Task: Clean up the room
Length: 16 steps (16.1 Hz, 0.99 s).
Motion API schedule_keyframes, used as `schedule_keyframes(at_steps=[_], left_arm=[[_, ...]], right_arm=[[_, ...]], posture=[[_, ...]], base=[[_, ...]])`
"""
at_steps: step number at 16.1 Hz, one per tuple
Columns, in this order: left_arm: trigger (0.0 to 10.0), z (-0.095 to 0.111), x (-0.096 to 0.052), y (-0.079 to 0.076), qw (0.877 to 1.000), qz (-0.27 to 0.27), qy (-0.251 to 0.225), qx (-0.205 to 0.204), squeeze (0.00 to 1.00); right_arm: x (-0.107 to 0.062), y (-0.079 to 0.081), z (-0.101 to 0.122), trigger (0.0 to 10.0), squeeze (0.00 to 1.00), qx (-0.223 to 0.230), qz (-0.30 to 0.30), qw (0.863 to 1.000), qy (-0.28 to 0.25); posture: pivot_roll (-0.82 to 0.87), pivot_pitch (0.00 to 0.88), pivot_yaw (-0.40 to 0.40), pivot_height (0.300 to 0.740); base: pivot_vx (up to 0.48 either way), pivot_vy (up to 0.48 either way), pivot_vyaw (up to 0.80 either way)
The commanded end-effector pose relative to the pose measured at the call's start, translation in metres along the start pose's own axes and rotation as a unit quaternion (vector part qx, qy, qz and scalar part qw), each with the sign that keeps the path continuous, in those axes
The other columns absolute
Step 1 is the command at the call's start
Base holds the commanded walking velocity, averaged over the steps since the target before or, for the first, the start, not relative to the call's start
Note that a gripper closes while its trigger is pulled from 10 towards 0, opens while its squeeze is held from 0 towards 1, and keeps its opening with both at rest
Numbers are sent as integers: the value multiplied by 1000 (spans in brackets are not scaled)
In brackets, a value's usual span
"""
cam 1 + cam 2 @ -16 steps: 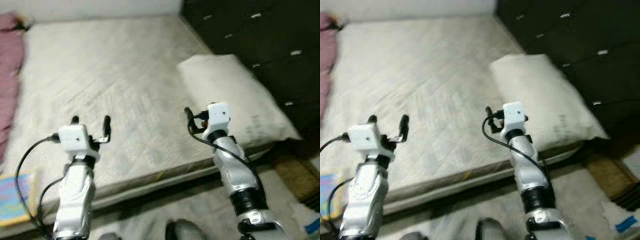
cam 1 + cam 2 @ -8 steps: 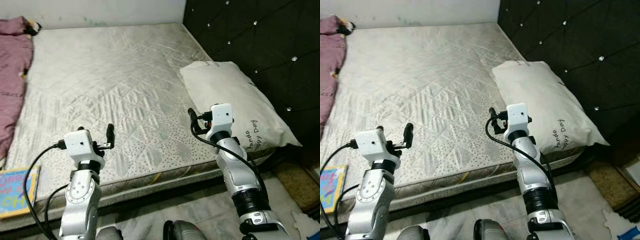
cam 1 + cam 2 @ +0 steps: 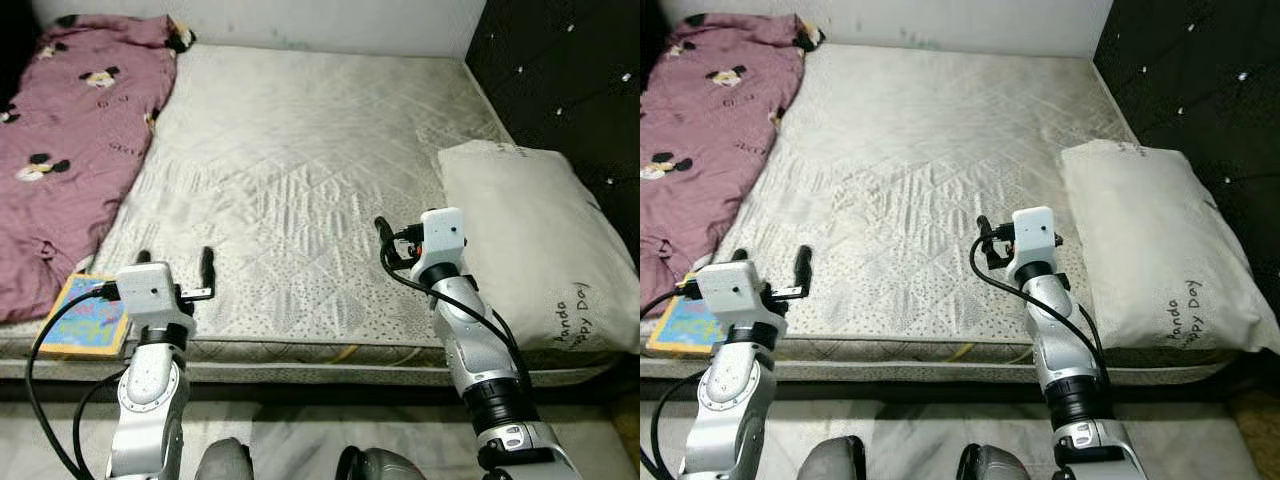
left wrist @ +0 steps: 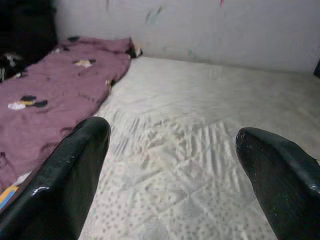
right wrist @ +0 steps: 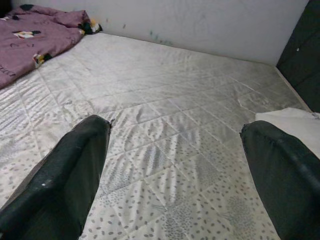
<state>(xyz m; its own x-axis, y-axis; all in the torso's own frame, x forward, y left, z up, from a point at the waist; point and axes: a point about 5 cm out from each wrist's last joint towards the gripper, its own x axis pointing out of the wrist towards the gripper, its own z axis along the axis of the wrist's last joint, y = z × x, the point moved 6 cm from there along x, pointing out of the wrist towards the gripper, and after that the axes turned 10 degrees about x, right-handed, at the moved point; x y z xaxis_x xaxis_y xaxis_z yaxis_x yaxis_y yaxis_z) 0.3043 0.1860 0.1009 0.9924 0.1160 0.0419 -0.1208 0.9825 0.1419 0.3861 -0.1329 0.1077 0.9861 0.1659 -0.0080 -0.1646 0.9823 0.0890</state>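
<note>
The purple blanket (image 3: 75, 150) runs off the left edge of the picture, so its full spread is unseen. A colourful book (image 3: 85, 315) at the mattress corner is partly covered by the left arm's cable. The small writing on the pillow (image 3: 1160, 255) is hard to read.

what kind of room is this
Most likely a bedroom: a bare mattress with a pillow by a dark tufted headboard, and a purple blanket spread along the left side. A book lies at the mattress edge.
</note>
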Motion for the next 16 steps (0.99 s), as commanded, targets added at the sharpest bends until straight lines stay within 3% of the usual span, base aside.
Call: schedule_keyframes(at_steps=[1,4,16], left_arm=[[10000,2,2,-6,1000,-14,2,-4,0],[10000,5,5,-6,999,-14,-3,-29,0],[10000,9,7,-10,999,-16,-14,-35,0]], right_arm=[[-2,-6,-2,10000,0,5,-10,1000,2],[-1,-6,-2,10000,0,10,-11,1000,5],[-1,-9,-2,10000,0,5,-13,1000,9]], posture=[[-3,77,-59,740],[-3,75,-59,740],[-15,90,-61,740]], base=[[0,0,0],[0,85,0],[0,468,0]])
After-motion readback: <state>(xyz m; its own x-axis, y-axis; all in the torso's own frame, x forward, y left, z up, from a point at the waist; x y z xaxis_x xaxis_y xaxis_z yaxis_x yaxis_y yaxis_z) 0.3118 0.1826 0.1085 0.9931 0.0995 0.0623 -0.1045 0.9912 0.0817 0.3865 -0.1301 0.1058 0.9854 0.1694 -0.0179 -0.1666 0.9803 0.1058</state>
